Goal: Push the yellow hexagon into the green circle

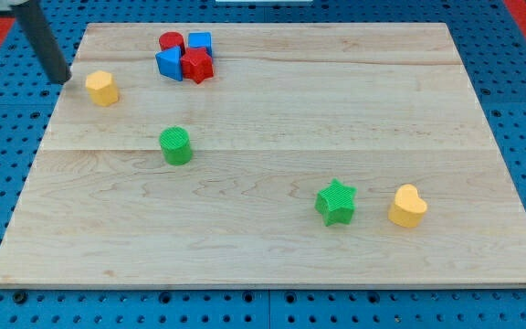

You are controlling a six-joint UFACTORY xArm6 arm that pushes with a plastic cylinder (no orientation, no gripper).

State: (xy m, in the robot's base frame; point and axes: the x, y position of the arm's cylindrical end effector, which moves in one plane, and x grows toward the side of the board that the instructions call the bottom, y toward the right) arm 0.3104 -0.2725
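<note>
The yellow hexagon (102,88) sits near the board's upper left edge. The green circle (176,145) stands below and to the right of it, a clear gap apart. My tip (62,78) is just left of the yellow hexagon, at the board's left edge, close to the block but with a small gap showing.
A cluster of a red circle (171,42), a blue cube (200,42), a blue triangle (169,63) and a red star (197,66) sits at the top. A green star (337,202) and a yellow heart (407,206) lie at the lower right. The wooden board (272,247) rests on a blue pegboard.
</note>
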